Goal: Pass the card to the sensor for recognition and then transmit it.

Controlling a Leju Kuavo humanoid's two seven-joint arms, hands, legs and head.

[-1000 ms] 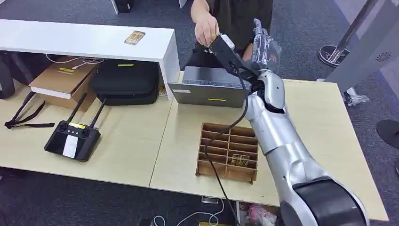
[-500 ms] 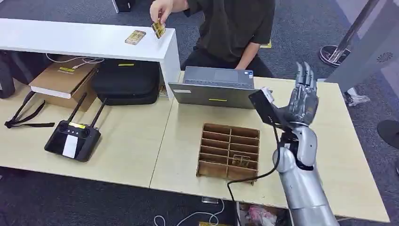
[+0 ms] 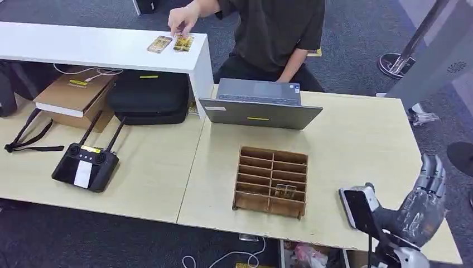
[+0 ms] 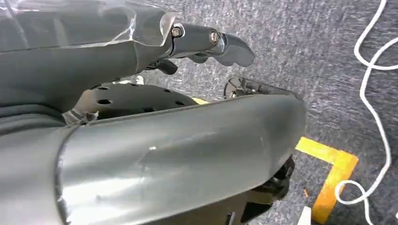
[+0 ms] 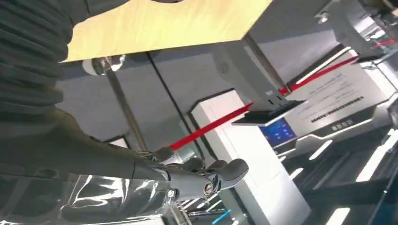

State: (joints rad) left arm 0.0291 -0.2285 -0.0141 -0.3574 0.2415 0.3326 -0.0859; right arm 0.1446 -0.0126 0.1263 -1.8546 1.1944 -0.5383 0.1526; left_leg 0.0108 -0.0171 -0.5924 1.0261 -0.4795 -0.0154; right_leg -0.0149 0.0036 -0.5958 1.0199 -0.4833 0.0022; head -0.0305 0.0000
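Fingers of the right hand (image 3: 419,207) spread apart and hold nothing, low at the near right corner of the pale wooden table (image 3: 368,145).
Left hand (image 4: 141,51) hangs over grey carpet, its dark fingers (image 4: 220,43) stretched out with nothing in them; the gold patterned card (image 3: 183,43) lies flat on the long white shelf (image 3: 83,47) behind the table, just beside a second gold card (image 3: 159,43); a person's hand (image 3: 181,22) rests its fingertips on the first card; the brown wooden compartment box (image 3: 271,180) sits mid-table, in front of the grey laptop (image 3: 257,104); a black remote controller (image 3: 85,163) lies at the table's left.
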